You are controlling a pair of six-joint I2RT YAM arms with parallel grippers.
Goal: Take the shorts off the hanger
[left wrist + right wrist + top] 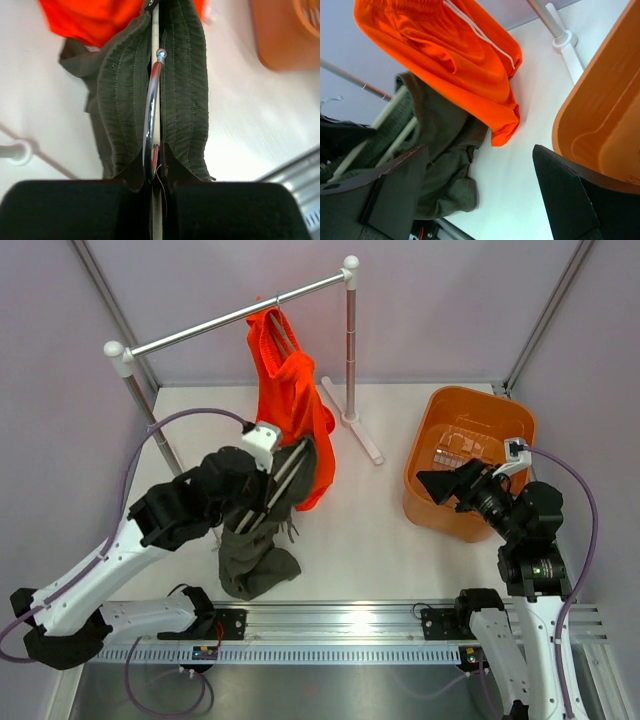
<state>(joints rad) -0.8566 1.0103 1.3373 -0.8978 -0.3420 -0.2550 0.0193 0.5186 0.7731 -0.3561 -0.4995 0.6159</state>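
Robot lab cell: plain pale walls (pixel 450 300), white table (pixel 400 560) (clothes rack (pixel 220 315) on it), arms (pixel 120 545) bolted on aluminium rail (pixel 340 625).

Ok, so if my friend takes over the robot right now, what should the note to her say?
Left gripper: shut on a pale hanger carrying a green garment, whose lower end is bunched on the table.
Right gripper: open and empty, beside the orange basket.
Orange shorts: hanging from the rail; their own hanger cannot be made out.
Done: nothing on the orange shorts yet.
Left: take the shorts off their hanger. The left gripper probably has to put down its load first.
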